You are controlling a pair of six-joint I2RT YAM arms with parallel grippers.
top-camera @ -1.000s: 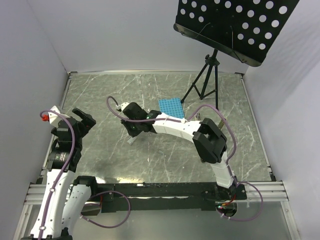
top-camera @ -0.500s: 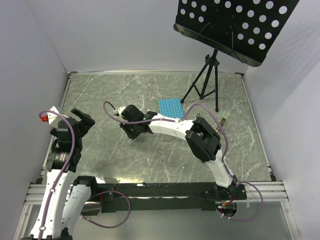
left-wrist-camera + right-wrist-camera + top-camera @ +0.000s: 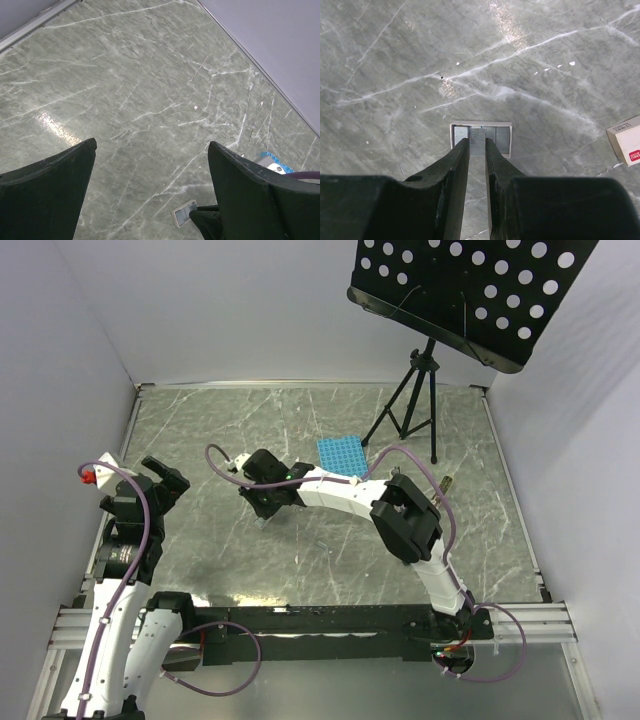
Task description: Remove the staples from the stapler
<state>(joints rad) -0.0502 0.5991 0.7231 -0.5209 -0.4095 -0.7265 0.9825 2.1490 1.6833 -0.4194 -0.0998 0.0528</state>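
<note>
- Table (image 3: 200, 430) of grey-green veined stone, seen from above. The right gripper (image 3: 267, 511) reaches across to left of centre, low over the surface. The left gripper (image 3: 170, 480) is held well apart from it, near the left edge.
- Same view: a blue studded plate (image 3: 342, 453) lies just beyond the right arm, and a black perforated music stand (image 3: 470, 295) on a tripod stands at the far right corner. The stapler cannot be made out here.
- Left wrist view: the left gripper (image 3: 151, 145) is spread wide, its dark fingers (image 3: 50, 185) well apart over bare stone, holding nothing. At the bottom edge sits a shallow white tray (image 3: 176, 216) of staples (image 3: 185, 214), with the other arm's dark fingertip touching it.
- Right wrist view: the right gripper (image 3: 476, 145) is drawn narrow. Its tips pinch one grey strip of the staples (image 3: 478, 134), which stands in the middle of the tray (image 3: 481, 123) between other strips.
- Same view: a small white box (image 3: 624, 142) lies at the right edge, well apart from the tray. It bears a red mark and dark print too small to read.
</note>
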